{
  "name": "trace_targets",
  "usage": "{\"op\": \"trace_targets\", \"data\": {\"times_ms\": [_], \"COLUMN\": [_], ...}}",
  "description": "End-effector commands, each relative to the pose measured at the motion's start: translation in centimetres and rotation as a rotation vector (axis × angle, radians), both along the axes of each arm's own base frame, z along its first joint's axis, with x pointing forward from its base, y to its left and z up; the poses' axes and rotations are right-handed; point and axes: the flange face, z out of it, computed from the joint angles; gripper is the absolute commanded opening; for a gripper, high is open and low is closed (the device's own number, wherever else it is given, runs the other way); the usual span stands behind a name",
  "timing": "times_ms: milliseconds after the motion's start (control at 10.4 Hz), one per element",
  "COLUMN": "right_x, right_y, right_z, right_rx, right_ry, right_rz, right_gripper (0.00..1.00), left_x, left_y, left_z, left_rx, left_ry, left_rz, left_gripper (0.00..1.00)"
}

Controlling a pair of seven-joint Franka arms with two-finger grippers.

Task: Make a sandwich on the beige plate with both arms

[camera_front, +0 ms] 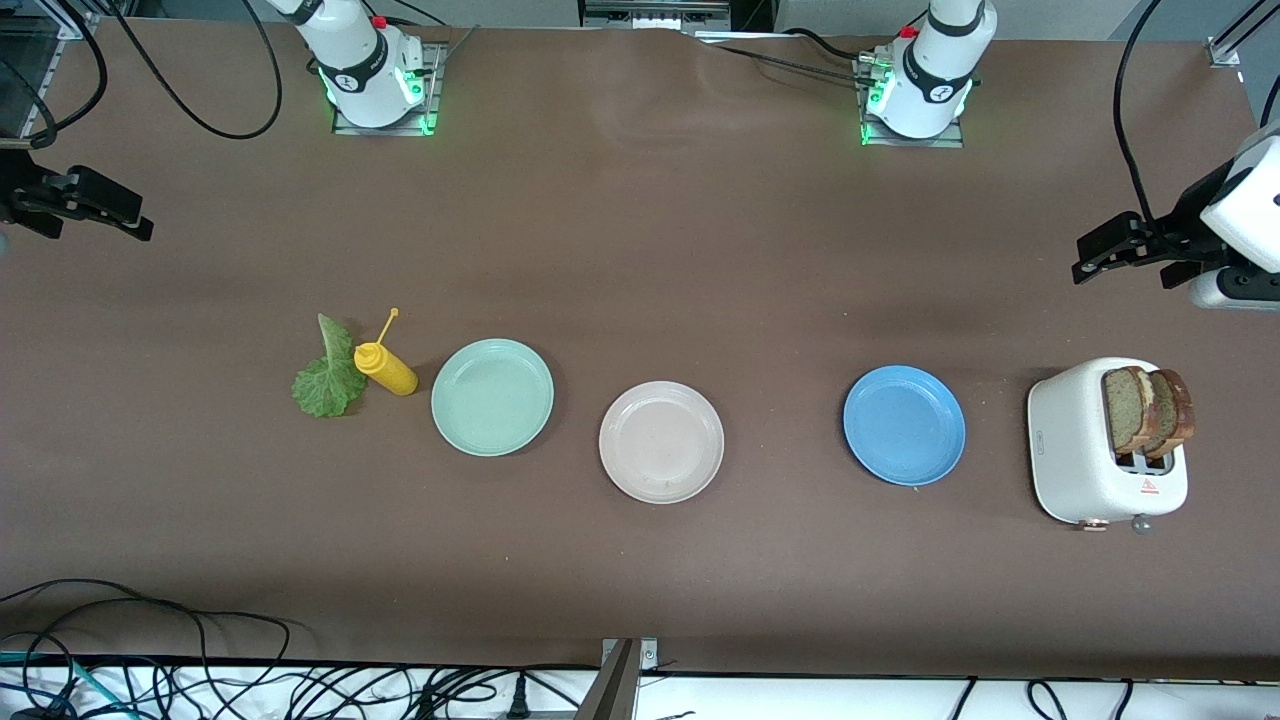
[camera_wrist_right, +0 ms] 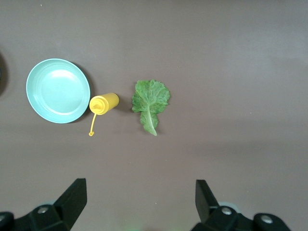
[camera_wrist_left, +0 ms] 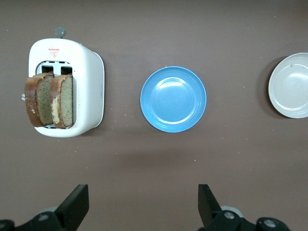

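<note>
We look down on a wide brown tabletop, matte and evenly lit, with the two white arm bases bolted along its farther edge, each ringed by a green glow, and a tangle of black cables lying along the near edge by the front camera. Our left hand hangs in the air over the left arm's end of the tabletop, its fingers spread wide and holding nothing; our right hand hangs over the right arm's end, likewise spread wide and bare. Both arms move slowly. The beige plate sits about midway along the row of things, with nothing on it. Beside it toward the right arm's end lies the mint-green plate, and next to that a yellow squeeze bottle standing upright, its body just clear of the lettuce leaf, which lies flat on the bare surface. Toward the left arm's end, well apart from the beige plate, sits the blue plate, and past it a white toaster with two bread slices standing upright in its slots, crusts dark against the grainy crumb. Small pale crumbs speck the surface near the toaster.
</note>
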Motion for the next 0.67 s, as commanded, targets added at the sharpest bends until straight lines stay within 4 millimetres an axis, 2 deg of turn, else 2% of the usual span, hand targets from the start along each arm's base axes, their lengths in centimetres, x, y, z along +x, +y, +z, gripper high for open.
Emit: {"op": "trace_targets", "data": {"times_ms": [0,96,192,481,577], "right_x": [0.5,0.5,0.5,0.5,0.5], "right_y": [0.3,0.3,0.2,0.3,0.2], "right_z": [0.8,0.8,0.8,0.8,0.7], "right_rx": [0.014,0.016,0.014,0.017,0.017], "right_ry": [-0.029,-0.029,-0.029,-0.029,-0.028], "right_rz": [0.005,0.007,0.005,0.005,0.005], "right_gripper": [1.0,1.0,1.0,1.0,1.0], "left_x": [1.0,1.6,2.4,4.4,5.0], "left_y": [1.3,2.3,4.2,6.2,7.2], "left_z": [-1.5,-2.7,-4.0,-7.1,-8.3], "left_rx": [0.03,0.029,0.025,0.029,0.078], "left_ry": [0.024,0.033,0.031,0.026,0.032], "left_rz": [-0.018,-0.039,-0.036,-0.021,-0.022], "left_gripper": [1.0,1.0,1.0,1.0,1.0]}}
